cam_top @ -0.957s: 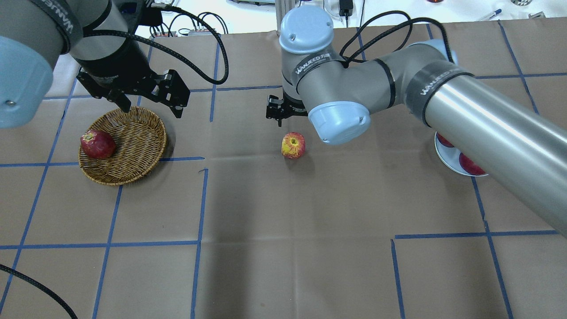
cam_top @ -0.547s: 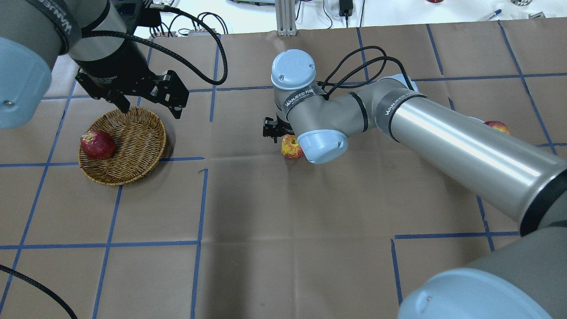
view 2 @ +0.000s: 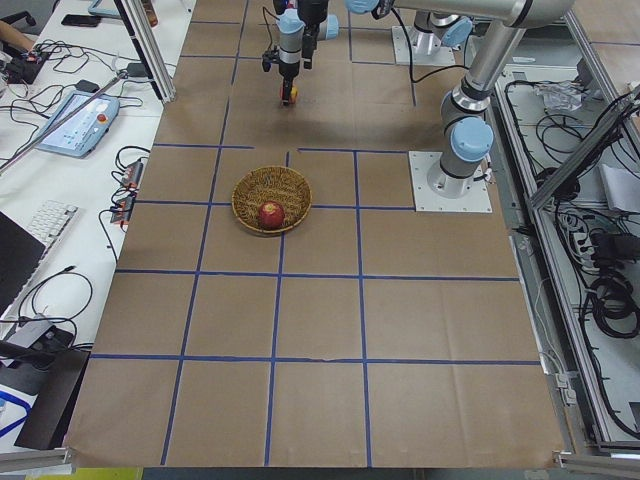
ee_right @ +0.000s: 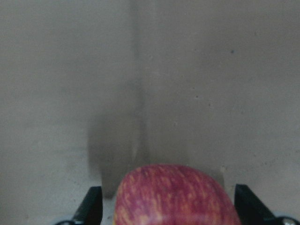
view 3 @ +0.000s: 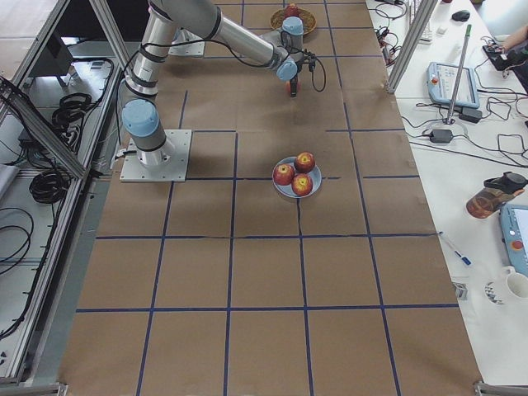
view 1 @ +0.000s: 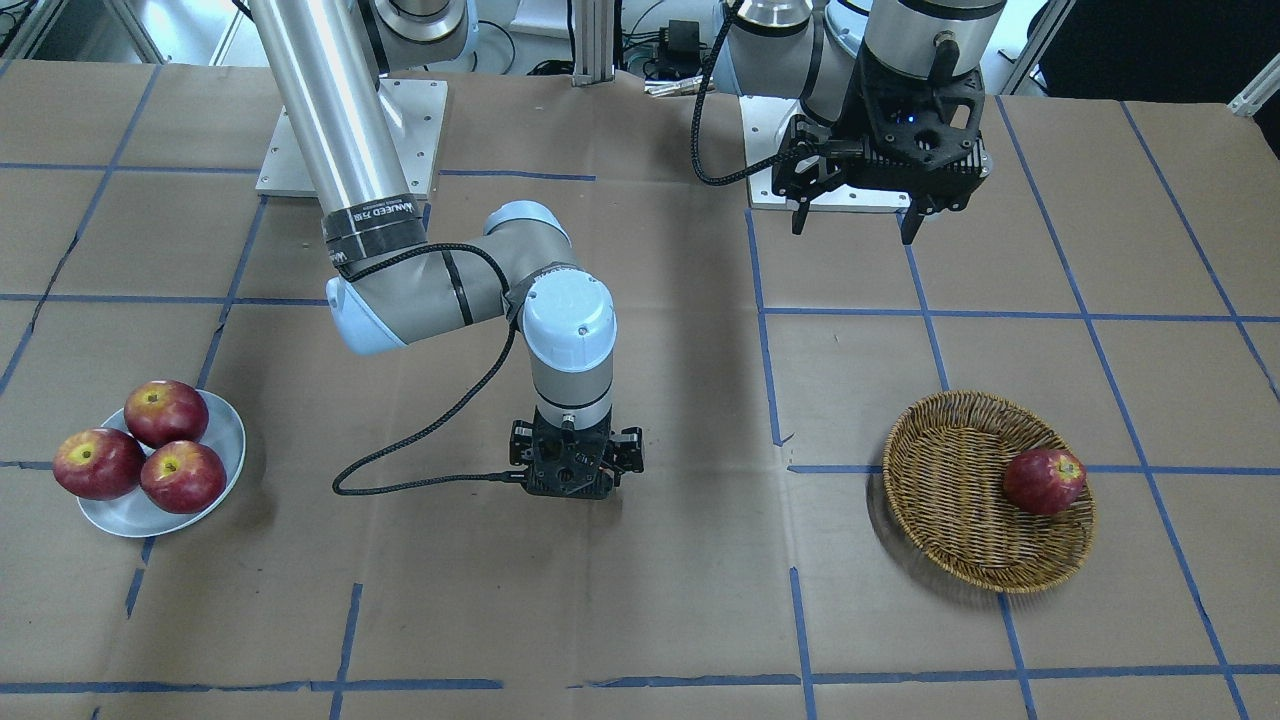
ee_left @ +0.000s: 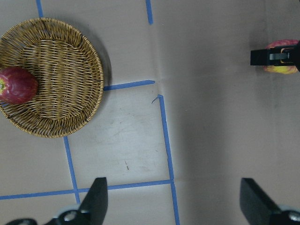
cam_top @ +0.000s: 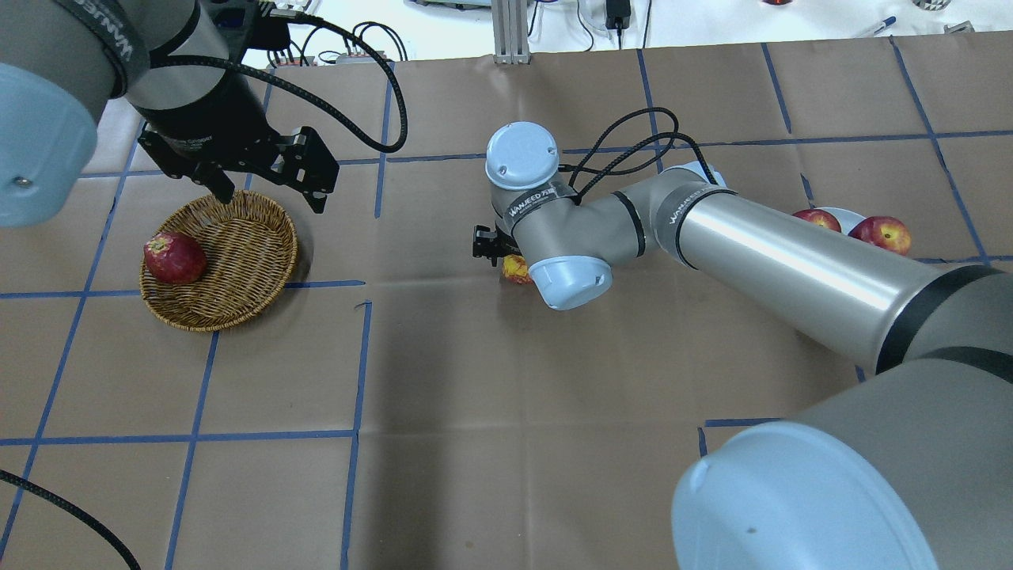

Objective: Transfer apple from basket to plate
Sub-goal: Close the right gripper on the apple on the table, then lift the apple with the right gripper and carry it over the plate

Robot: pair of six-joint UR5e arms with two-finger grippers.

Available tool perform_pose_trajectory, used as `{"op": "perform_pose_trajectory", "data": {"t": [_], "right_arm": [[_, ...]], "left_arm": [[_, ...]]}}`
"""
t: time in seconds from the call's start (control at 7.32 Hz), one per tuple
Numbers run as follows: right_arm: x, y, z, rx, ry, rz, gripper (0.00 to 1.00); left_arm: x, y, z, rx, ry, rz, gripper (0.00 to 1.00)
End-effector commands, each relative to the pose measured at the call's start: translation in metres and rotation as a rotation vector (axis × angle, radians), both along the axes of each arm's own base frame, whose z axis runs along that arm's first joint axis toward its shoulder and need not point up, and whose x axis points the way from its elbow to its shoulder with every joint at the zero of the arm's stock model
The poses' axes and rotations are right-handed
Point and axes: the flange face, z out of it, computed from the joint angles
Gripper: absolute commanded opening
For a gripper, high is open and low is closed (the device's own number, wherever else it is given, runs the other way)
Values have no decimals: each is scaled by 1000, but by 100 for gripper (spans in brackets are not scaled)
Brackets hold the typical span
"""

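Brown paper (cam_top: 475, 443) marked off with a blue tape grid (cam_top: 194, 436) covers the table. The pinkish-red apple (cam_top: 516, 271) sits on it at the centre. It is outside the basket (cam_top: 245, 237), which lies well apart at its 9 o'clock in the overhead view. The plate (view 1: 228, 440), at its 3 o'clock, carries three dark-red apples (view 1: 183, 476).

The right gripper (view 1: 573, 487) points straight down over the apple with its fingers (ee_right: 93, 206) spread to either side of it, a gap showing on one side. The left gripper (cam_top: 271, 196) hangs with its jaws wide apart above the bare paper between the basket and the centre apple. A dark-red apple (cam_top: 174, 257) rests at the basket's 9 o'clock edge.

White benches flank the table, holding a teach pendant (view 2: 78, 108), a keyboard (view 2: 45, 222) and cables.
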Motion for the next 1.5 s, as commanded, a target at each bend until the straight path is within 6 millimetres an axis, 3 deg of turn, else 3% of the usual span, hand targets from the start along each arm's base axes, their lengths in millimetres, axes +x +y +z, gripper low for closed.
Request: {"op": "perform_pose_trajectory", "data": {"t": [0.0, 0.41, 0.55, 0.68, 0.82, 0.96, 1.23, 1.37], "right_arm": [[-3, -3, 5, -7, -1, -3, 68], [-4, -4, 22, -27, -9, -6, 53], [-7, -7, 38, -38, -18, -10, 53], [-18, -12, 69, -54, -28, -17, 54], [-45, -16, 95, -41, -9, 12, 54], [-93, -25, 125, -38, 4, 20, 54], [-202, -30, 168, -3, 39, 87, 55], [-266, -26, 172, 3, 54, 136, 55]], "left_arm": [[0, 0, -2, 12, -2, 2, 99], [1, 1, -6, 39, -7, 3, 99], [1, 3, -7, 56, -6, 3, 99], [1, 2, -7, 56, -6, 5, 99], [1, 2, -7, 56, -6, 5, 99], [1, 2, -5, 50, -4, 9, 99], [1, 0, -7, 50, -1, 11, 99], [0, -3, -9, 52, 0, 14, 99]]}}
